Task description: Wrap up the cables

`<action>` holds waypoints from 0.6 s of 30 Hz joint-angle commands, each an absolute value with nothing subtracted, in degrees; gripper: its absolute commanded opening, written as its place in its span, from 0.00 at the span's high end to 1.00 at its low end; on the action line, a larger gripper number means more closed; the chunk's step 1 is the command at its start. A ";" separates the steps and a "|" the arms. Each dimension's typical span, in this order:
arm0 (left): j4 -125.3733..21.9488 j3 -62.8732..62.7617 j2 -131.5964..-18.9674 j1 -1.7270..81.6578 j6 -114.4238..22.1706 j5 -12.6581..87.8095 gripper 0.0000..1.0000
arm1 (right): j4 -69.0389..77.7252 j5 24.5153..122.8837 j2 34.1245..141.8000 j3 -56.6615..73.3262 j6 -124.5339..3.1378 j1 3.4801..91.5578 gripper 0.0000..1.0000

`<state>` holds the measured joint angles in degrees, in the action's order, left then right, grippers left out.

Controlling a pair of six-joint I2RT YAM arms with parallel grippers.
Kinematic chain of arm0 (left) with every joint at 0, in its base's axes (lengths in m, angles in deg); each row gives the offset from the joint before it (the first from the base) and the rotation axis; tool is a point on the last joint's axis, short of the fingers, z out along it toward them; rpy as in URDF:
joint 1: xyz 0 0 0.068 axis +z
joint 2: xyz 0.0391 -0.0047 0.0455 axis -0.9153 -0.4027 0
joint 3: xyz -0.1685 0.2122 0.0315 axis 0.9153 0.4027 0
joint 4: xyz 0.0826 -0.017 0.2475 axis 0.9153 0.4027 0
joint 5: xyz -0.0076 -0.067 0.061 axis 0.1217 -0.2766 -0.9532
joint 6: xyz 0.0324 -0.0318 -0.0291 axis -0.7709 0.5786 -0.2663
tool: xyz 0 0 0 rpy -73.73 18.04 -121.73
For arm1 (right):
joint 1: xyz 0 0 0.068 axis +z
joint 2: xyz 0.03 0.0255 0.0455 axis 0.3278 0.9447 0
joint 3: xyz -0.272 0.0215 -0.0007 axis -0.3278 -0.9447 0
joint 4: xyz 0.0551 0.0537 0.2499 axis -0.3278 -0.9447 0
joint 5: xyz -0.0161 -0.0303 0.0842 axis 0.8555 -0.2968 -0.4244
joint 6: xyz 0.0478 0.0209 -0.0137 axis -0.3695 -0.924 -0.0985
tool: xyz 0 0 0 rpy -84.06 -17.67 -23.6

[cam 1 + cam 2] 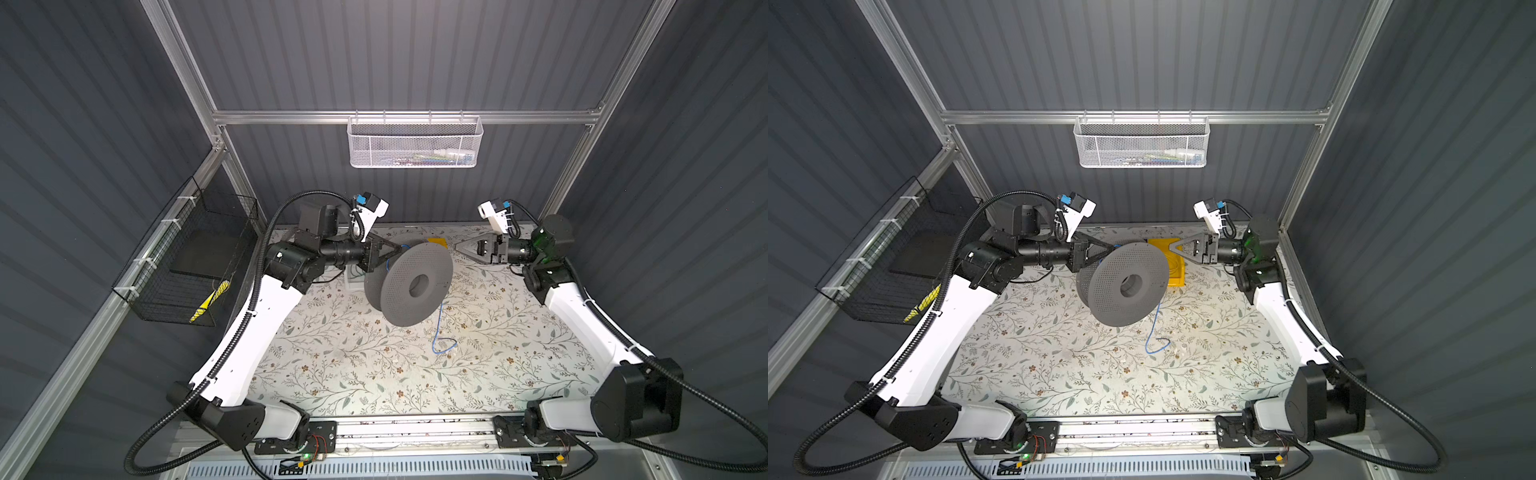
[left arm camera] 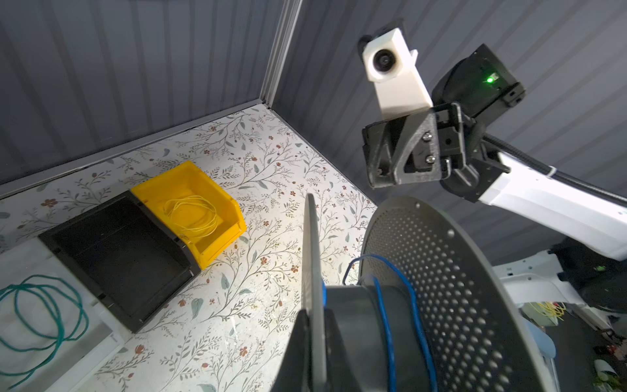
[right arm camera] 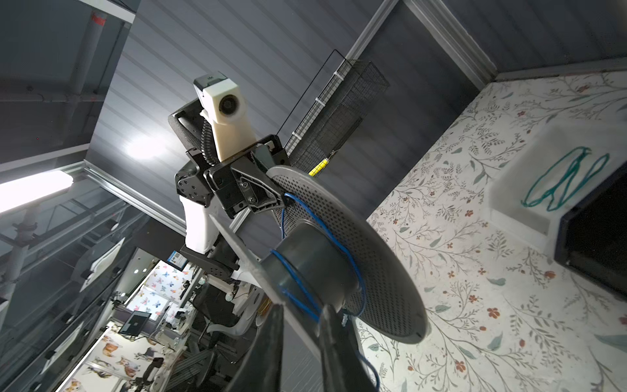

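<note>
**Operator:** Where is the cable, and what grips it?

**Technician:** There is one bright-blue wire. A few turns lie on the hub of the one grey perforated spool. Its tail hangs above the floral worktop and ends in a loose loop. The left fingers are clamped on one flange rim and hold the spool tilted above the worktop. The right fingers stand slightly parted beside the opposite flange. They touch neither the wire nor the flange.

**Operator:** What else is there, counted?

**Technician:** There are three containers:
- One yellow bin holds a pale yellow coil.
- One black bin.
- One white tray holds a teal wire.

In both top views the spool and the left arm cover most of them. There are two wall baskets, one white mesh basket and one black wire basket. Their contents are indistinct.
</note>
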<state>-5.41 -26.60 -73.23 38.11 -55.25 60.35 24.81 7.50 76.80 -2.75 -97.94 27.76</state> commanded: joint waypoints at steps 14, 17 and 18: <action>-0.91 -37.03 -74.15 38.39 -48.41 45.90 1.00 | -26.04 41.15 56.43 -5.32 -59.05 42.49 0.40; -0.76 -38.14 -74.64 38.32 -47.88 46.56 1.00 | -29.75 45.60 60.10 -4.47 -57.89 46.41 0.40; -0.53 -38.41 -74.79 38.37 -47.89 46.55 1.00 | -29.24 46.27 60.27 -5.54 -58.34 46.70 0.40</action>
<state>0.71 -35.38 -75.05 38.20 -49.98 46.20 -23.64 38.89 58.77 -5.24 -61.63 45.59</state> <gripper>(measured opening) 0.088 0.602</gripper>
